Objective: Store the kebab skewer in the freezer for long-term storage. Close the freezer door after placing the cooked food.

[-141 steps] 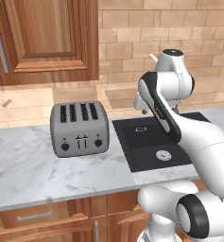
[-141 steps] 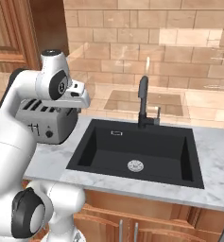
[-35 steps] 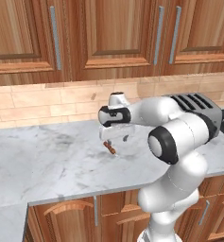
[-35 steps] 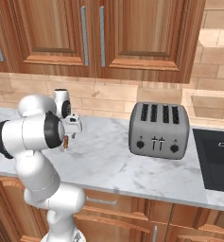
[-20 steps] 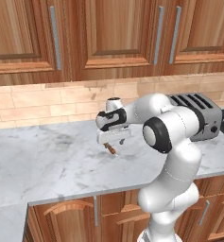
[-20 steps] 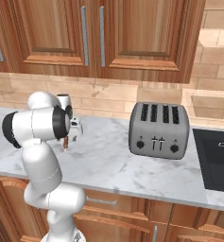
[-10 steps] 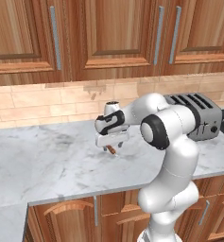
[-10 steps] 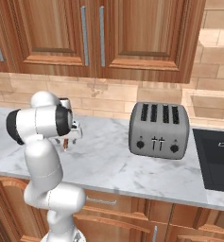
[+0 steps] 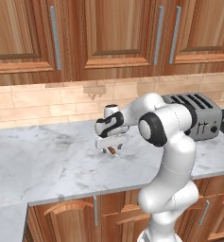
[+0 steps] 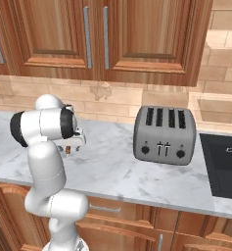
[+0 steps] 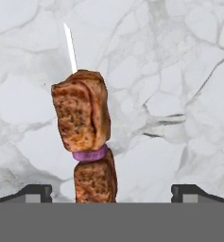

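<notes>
The kebab skewer (image 11: 83, 124) lies on the white marble counter (image 9: 47, 160): brown meat chunks, a purple ring between them and a pale stick tip. My gripper (image 11: 114, 194) hangs straight over it, pointing down and open. One dark fingertip (image 11: 35, 191) stands to each side of the lower meat chunk, neither touching it. From the base, the gripper (image 9: 111, 145) sits just above the skewer (image 9: 113, 151) in the middle of the counter; from the right side the gripper (image 10: 71, 145) covers most of the skewer (image 10: 67, 149). The freezer and the freezer door are out of view.
A grey four-slot toaster (image 10: 164, 128) stands on the counter to the right of the arm, also seen as the toaster (image 9: 201, 116). A black sink (image 10: 225, 166) lies beyond it. Wooden wall cabinets (image 9: 108, 33) hang above the tiled backsplash.
The hand has come down a little closer to the skewer, jaws still wide. The skewer and the base have not moved.
</notes>
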{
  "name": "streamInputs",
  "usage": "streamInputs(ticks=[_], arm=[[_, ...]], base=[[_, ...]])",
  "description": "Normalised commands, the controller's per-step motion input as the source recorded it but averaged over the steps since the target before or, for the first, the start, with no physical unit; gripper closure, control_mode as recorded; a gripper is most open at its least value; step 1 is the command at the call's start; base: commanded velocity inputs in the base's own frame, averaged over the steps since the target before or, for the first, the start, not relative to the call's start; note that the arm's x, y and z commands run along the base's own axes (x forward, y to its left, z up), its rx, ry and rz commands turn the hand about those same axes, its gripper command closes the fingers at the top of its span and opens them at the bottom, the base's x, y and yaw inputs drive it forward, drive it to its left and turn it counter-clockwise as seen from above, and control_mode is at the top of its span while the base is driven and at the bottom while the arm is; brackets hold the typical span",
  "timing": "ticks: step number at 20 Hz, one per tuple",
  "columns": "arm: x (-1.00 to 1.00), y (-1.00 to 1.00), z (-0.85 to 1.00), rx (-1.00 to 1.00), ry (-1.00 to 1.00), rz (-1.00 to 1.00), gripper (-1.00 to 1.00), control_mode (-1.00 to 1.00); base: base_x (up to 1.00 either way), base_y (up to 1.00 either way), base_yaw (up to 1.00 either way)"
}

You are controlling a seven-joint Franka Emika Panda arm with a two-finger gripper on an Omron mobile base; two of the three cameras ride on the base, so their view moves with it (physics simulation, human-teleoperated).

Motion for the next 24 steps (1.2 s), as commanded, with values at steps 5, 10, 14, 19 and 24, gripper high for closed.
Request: streamInputs(ticks=[5,10,14,19,24], arm=[[0.0,0.03,-0.13,0.0,0.0,0.0,-1.0,-1.0],[-0.01,0.12,-0.21,0.0,0.0,0.01,1.0,-1.0],[-0.01,0.28,-0.25,0.0,0.0,0.05,1.0,-1.0],[0.0,0.24,-0.18,0.0,0.0,0.06,1.0,-1.0],[0.0,0.11,-0.16,0.0,0.0,0.01,1.0,-1.0]], base=[[0.0,0.0,0.0],[0.0,0.0,0.0],[0.0,0.0,0.0],[0.0,0.0,0.0],[0.0,0.0,0.0]])
